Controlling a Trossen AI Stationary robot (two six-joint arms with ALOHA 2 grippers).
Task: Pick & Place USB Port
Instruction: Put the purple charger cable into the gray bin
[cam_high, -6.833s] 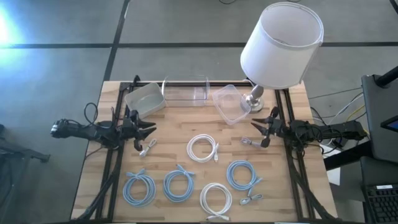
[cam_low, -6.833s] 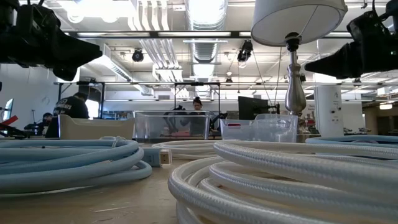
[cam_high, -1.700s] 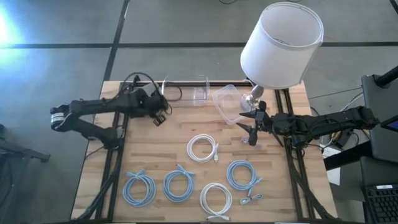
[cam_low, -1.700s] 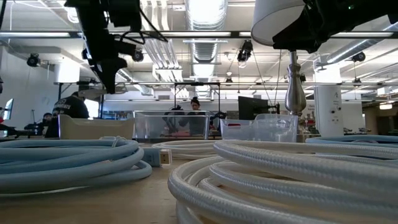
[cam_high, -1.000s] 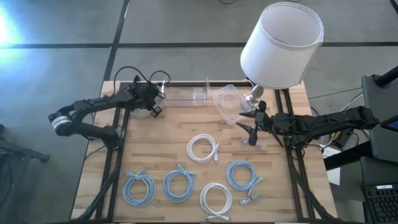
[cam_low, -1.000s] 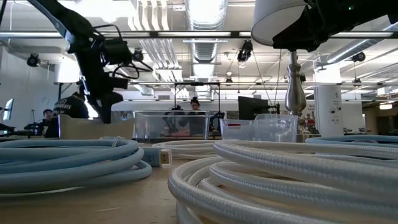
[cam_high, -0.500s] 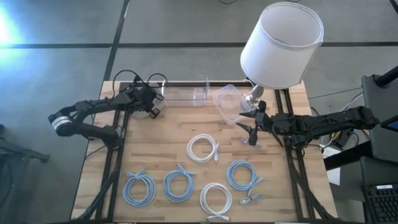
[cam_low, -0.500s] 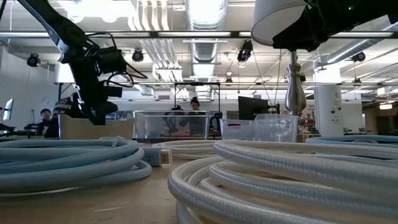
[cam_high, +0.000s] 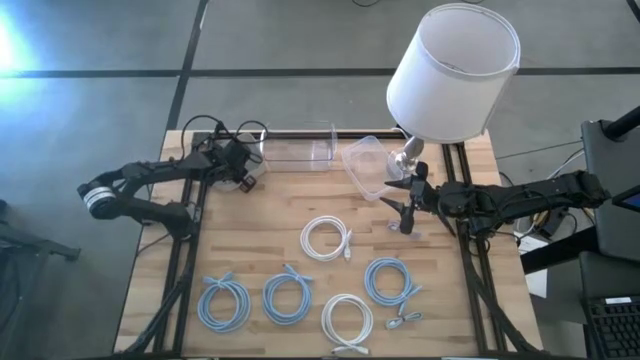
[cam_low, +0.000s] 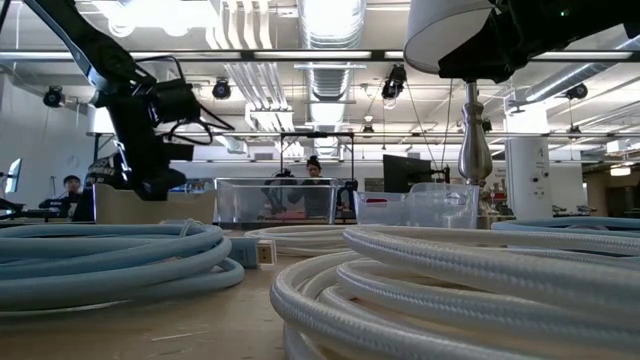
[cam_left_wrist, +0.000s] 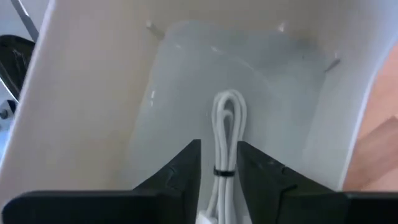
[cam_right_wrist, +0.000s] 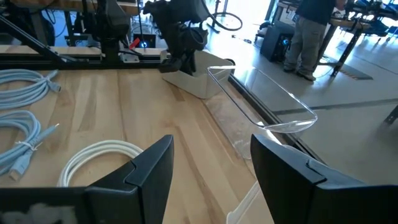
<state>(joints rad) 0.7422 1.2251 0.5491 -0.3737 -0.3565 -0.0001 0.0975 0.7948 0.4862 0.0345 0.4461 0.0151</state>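
Note:
A small white bundled USB cable (cam_left_wrist: 226, 134) lies in the frosted white bin (cam_left_wrist: 93, 93) at the table's far left. My left gripper (cam_left_wrist: 219, 177) points down into that bin, with one finger on each side of the bundle and a narrow gap between the fingers. In the high view this gripper (cam_high: 246, 175) hides most of the bin. My right gripper (cam_high: 405, 212) hovers half open with nothing between its fingers. It stands over a small grey bundle (cam_high: 397, 228) on the table, near the lamp base. My left gripper has the bundle's tied middle (cam_left_wrist: 224, 169) between its two fingers, which come from above and lie along the cable. A slit shows beside one finger (cam_left_wrist: 186, 168). I cannot tell whether either finger touches it. The looped end (cam_left_wrist: 229, 102) rests on the bin's floor.
A clear bin (cam_high: 298, 147) and a tilted clear container (cam_high: 365, 165) stand along the far edge beside a white-shaded lamp (cam_high: 452, 70). White coils (cam_high: 326, 239) (cam_high: 347, 317), blue coils (cam_high: 224, 302) (cam_high: 289, 295) (cam_high: 391, 280) and a small grey bundle (cam_high: 403, 320) lie on the near half.
My left gripper has moved well toward the table's far edge and sunk clearly over the frosted bin.

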